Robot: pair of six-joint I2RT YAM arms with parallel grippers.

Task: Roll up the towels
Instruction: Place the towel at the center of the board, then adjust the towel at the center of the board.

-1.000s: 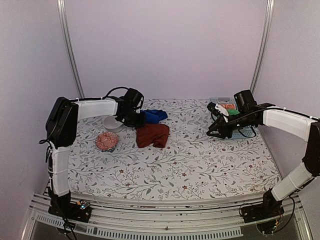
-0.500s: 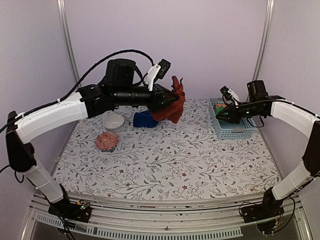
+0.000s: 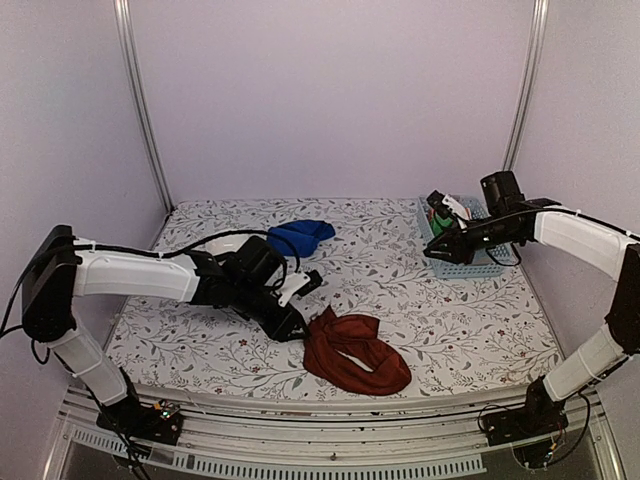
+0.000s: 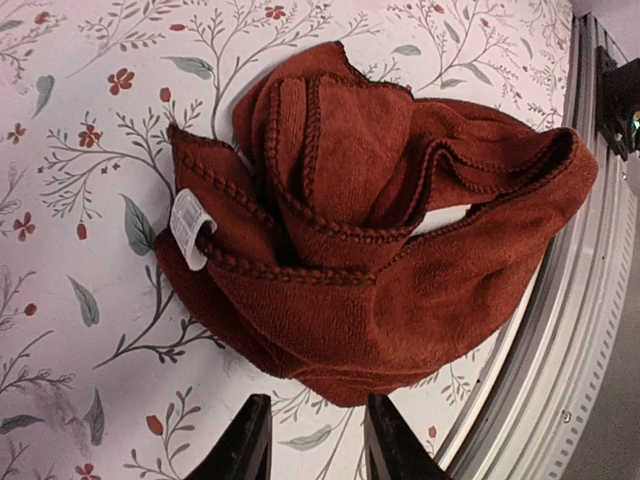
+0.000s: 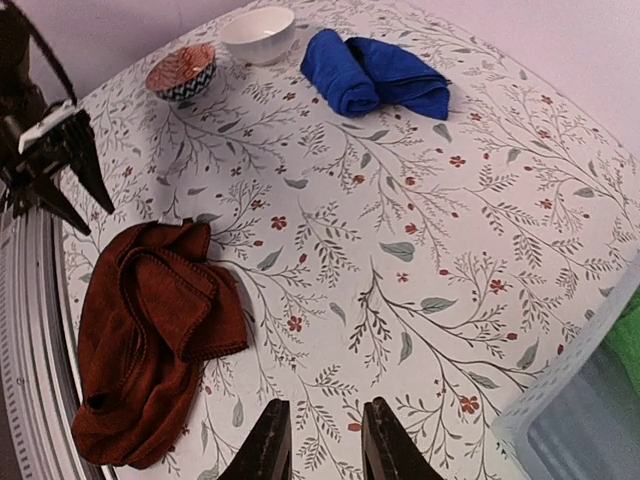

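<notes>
The dark brick-red towel [image 3: 355, 352] lies crumpled in a loose heap near the table's front edge, its white label showing [image 4: 187, 228]. My left gripper [image 3: 305, 308] sits low just left of it, open, its fingertips [image 4: 250, 440] a little short of the cloth with nothing between them. Far back at the middle, the royal blue towel [image 3: 300, 236] lies folded over itself [image 5: 375, 70]. My right gripper [image 3: 432, 232] hovers by the basket at the right, open [image 5: 325, 445] and holding nothing, above bare tablecloth.
A light blue basket [image 3: 482, 262] at the back right holds a green cloth [image 5: 625, 340]. A white bowl [image 5: 258, 30] and a red patterned bowl [image 5: 180, 70] stand at the back left. The metal frame rail [image 4: 590, 300] runs close beside the red towel.
The left arm came down from high at the back, carrying the red towel to the front of the table, and let it go. The right gripper shifted slightly by the basket.
</notes>
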